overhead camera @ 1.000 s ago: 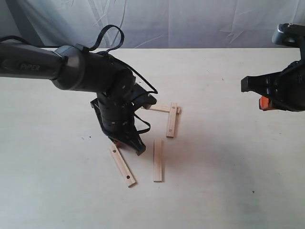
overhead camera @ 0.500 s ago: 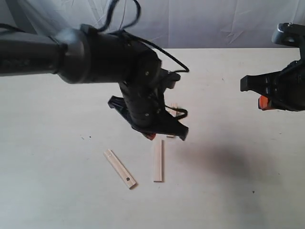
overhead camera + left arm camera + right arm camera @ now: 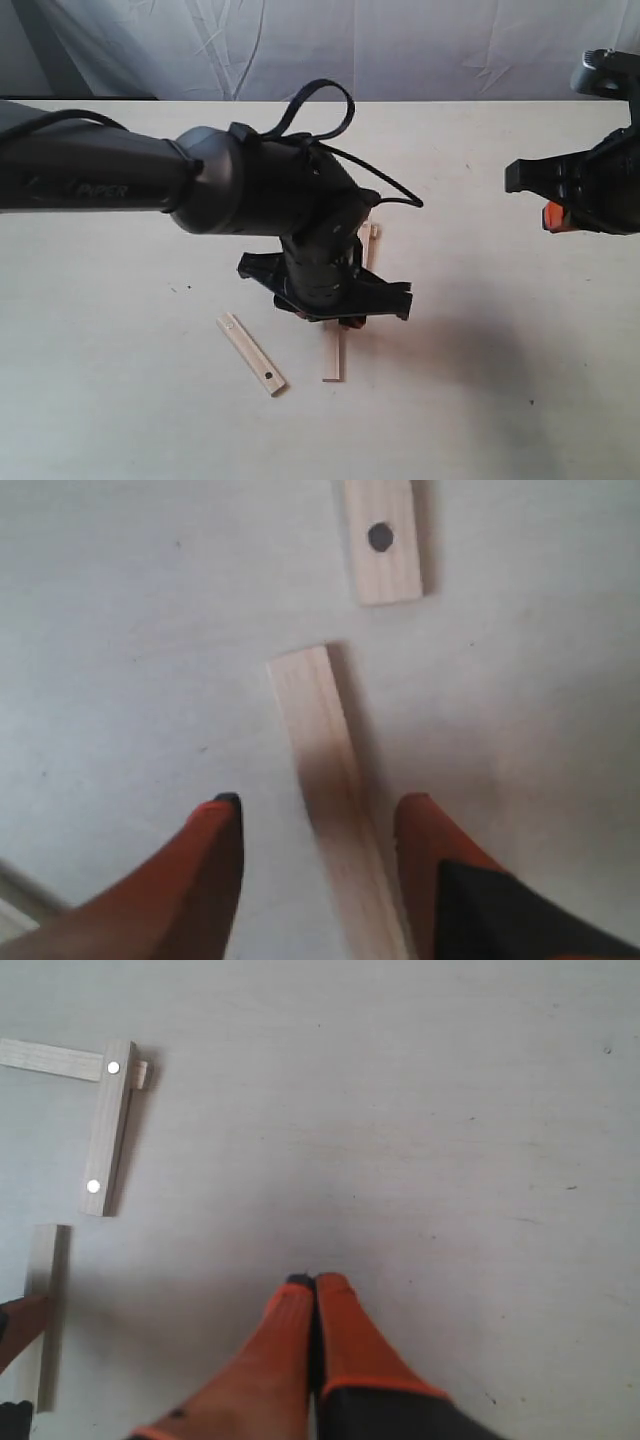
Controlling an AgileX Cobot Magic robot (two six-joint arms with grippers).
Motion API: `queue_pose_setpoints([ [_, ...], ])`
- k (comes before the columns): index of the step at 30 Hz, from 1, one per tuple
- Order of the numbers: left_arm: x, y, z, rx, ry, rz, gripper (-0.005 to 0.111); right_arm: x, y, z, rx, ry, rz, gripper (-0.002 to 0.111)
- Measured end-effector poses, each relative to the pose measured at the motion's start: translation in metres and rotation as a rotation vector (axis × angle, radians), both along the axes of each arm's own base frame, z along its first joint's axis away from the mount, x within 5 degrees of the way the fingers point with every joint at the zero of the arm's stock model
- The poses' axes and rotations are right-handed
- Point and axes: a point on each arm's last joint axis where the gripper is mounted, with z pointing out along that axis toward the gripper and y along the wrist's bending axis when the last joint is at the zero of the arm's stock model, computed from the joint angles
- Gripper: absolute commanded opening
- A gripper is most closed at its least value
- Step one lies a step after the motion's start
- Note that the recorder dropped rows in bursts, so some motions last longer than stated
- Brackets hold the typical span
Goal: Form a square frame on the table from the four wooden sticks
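My left gripper [image 3: 350, 318] hangs open low over the table [image 3: 480, 380], its orange fingers [image 3: 215, 865] on either side of a plain wooden stick [image 3: 325, 780] without touching it. That stick's lower end shows in the exterior view [image 3: 333, 362]. Just beyond its top end lies a holed stick [image 3: 382, 540], which meets another plain stick [image 3: 50, 1058] in an L. A second holed stick [image 3: 252, 353] lies apart, slanted, to the left. My right gripper [image 3: 315, 1285] is shut on nothing, raised at the right edge [image 3: 552, 215].
A white cloth backdrop [image 3: 400, 45] hangs behind the table's far edge. My left arm's dark bulk [image 3: 260, 190] covers most of the L's plain stick in the exterior view. Bare tabletop lies between the sticks and the right gripper.
My left gripper has left the slanted holed stick, swung right and now hangs open astride the plain stick. The right arm has not moved.
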Motion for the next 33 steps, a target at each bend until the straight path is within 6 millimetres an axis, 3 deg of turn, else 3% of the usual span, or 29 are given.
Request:
queue_pose_setpoints([
  [8, -0.001, -0.003, -0.019, -0.011, 0.051, 0.044, 0.046, 0.000, 0.000, 0.000, 0.000, 0.000, 0.000, -0.001],
  [10, -0.001, -0.003, -0.019, -0.010, 0.052, 0.046, 0.038, 0.000, 0.000, 0.000, 0.000, 0.000, 0.000, -0.001],
  [15, -0.003, -0.003, -0.020, 0.007, 0.052, 0.034, 0.002, 0.000, 0.000, 0.000, 0.000, 0.000, 0.000, -0.001],
  [22, 0.001, -0.002, -0.018, 0.041, 0.024, -0.013, 0.000, 0.000, 0.000, 0.000, 0.006, 0.001, -0.003, -0.001],
  [25, 0.009, 0.003, -0.010, 0.070, -0.004, -0.026, 0.000, 0.000, 0.000, 0.000, 0.005, 0.001, -0.001, -0.001],
  [30, 0.038, 0.023, 0.029, 0.047, -0.123, 0.012, 0.000, 0.000, 0.000, 0.000, 0.005, 0.001, 0.000, -0.001],
  [33, 0.058, 0.040, 0.041, 0.010, -0.179, 0.063, 0.000, 0.000, 0.000, 0.000, 0.005, 0.001, 0.000, -0.001],
])
